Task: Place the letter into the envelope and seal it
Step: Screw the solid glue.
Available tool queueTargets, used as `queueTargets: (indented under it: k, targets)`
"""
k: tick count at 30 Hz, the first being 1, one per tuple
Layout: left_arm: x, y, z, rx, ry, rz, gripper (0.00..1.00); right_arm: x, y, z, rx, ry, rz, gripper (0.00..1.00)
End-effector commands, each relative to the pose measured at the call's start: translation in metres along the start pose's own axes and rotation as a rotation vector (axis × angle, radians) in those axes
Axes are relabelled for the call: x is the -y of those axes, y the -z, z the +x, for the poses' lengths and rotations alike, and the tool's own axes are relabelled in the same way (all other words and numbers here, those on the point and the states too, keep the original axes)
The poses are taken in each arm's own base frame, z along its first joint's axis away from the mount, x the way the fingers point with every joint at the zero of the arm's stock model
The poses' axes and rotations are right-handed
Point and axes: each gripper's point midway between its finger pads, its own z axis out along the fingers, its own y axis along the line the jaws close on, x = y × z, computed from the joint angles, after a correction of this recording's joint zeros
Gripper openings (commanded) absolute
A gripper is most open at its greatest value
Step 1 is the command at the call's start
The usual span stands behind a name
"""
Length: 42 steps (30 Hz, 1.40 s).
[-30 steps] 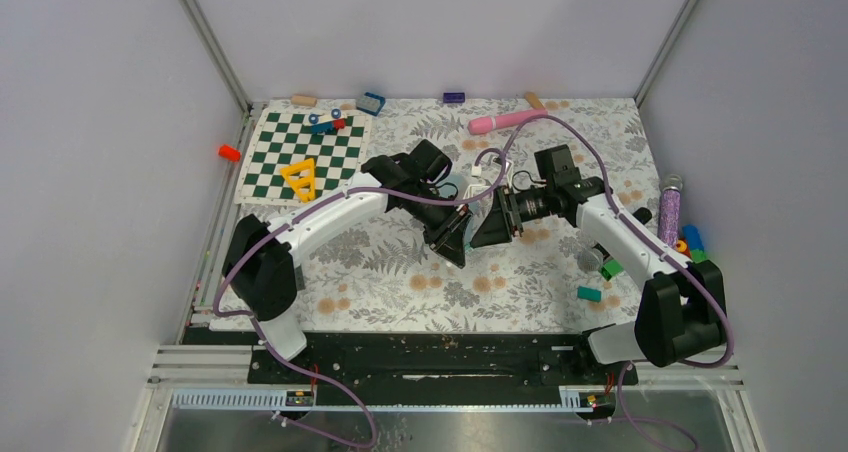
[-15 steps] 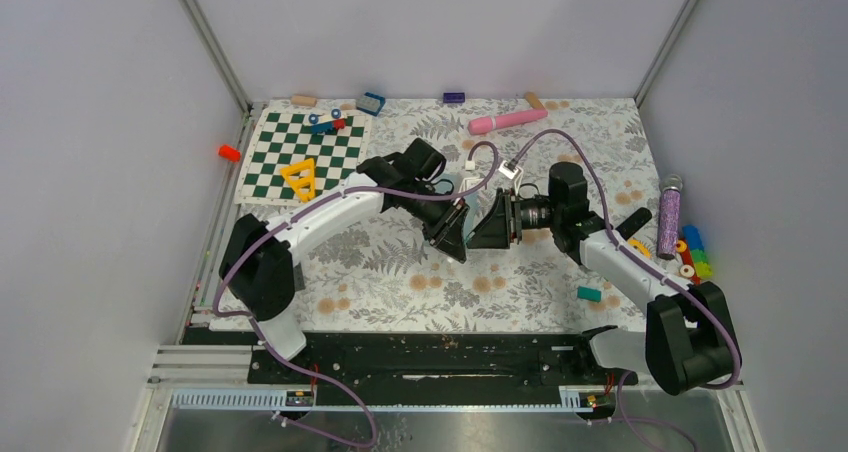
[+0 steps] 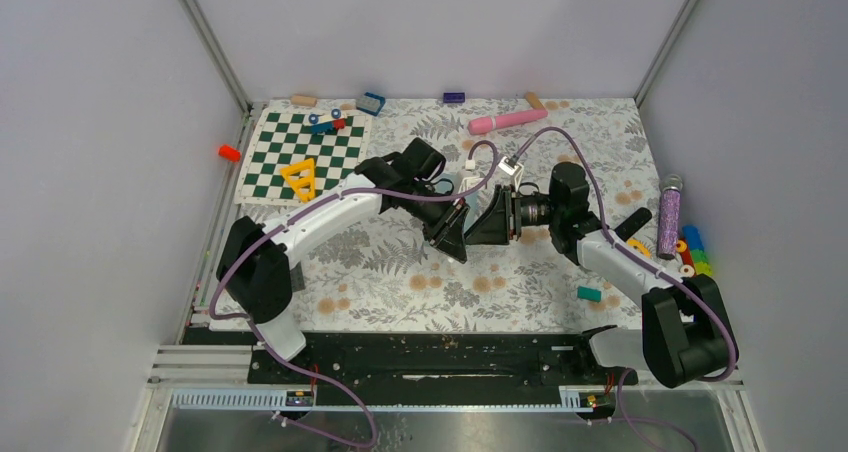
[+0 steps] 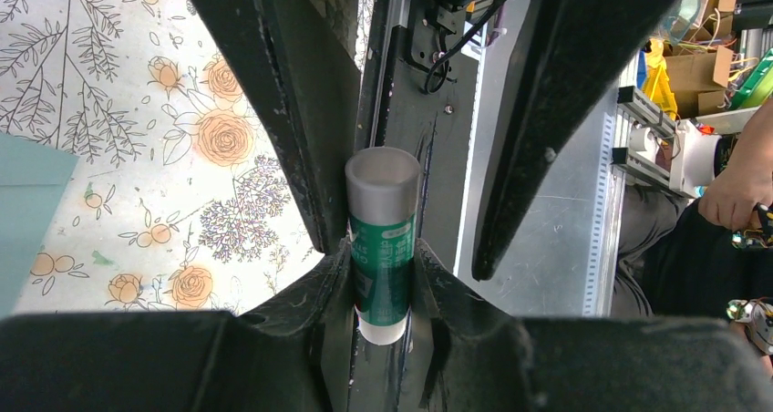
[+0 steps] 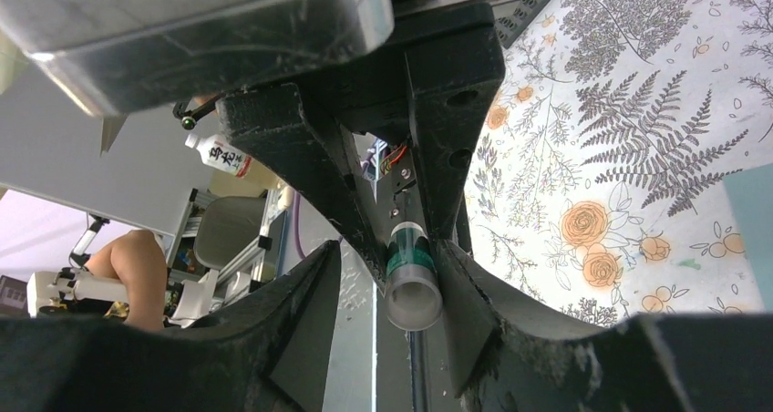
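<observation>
My left gripper (image 3: 450, 234) (image 4: 382, 252) is shut on a glue stick (image 4: 383, 193) with a green label and a grey cap, held level above the middle of the floral table. My right gripper (image 3: 484, 222) (image 5: 388, 242) faces it tip to tip, open, with its fingers (image 5: 305, 330) on either side of the cap end (image 5: 412, 293). One finger is close against the cap and the other stands apart. A corner of the teal envelope (image 4: 25, 216) (image 5: 753, 221) lies flat on the table beside them. The cream letter is out of view.
A green-and-white chequered board (image 3: 300, 152) with a yellow triangle (image 3: 300, 179) lies at the back left. A pink cylinder (image 3: 505, 122) lies at the back. A purple glitter tube (image 3: 668, 212), coloured bricks (image 3: 692, 254) and a teal block (image 3: 589, 293) lie at the right.
My right gripper turned a little more level, staying around the glue stick's cap end. The left gripper held still with the glue stick.
</observation>
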Motion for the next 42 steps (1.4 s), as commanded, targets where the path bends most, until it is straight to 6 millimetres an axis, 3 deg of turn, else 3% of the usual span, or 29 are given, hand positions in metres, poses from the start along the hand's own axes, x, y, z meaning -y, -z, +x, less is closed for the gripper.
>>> queueTargets:
  k: [1, 14, 20, 25, 29, 36, 40, 42]
  targets:
    - [0.009, 0.01, -0.013, 0.056, -0.043, 0.024, 0.0, -0.009, 0.001, 0.009, -0.042, 0.044, -0.057, 0.5]
    - [0.009, 0.011, -0.012, 0.061, -0.048, 0.023, 0.0, 0.002, 0.001, 0.015, -0.059, 0.053, -0.006, 0.43]
    - [0.008, 0.009, -0.011, 0.056, -0.045, 0.023, 0.0, -0.002, -0.001, 0.008, -0.048, 0.06, -0.017, 0.34]
    - [0.01, 0.004, -0.009, 0.041, -0.06, 0.018, 0.0, -0.01, -0.003, -0.003, -0.005, 0.051, -0.049, 0.41]
    - [0.009, 0.004, -0.009, 0.038, -0.061, 0.012, 0.0, -0.009, -0.003, -0.002, -0.009, 0.045, -0.058, 0.41]
    - [0.009, 0.005, -0.011, 0.041, -0.062, 0.006, 0.0, -0.009, -0.003, 0.003, -0.024, 0.044, -0.066, 0.34]
    - [0.008, 0.005, -0.012, 0.044, -0.06, -0.003, 0.06, -0.009, -0.004, 0.006, -0.036, 0.041, -0.063, 0.19]
    - [0.007, 0.006, -0.013, 0.046, -0.06, -0.011, 0.07, -0.009, -0.004, 0.006, -0.04, 0.04, -0.062, 0.17]
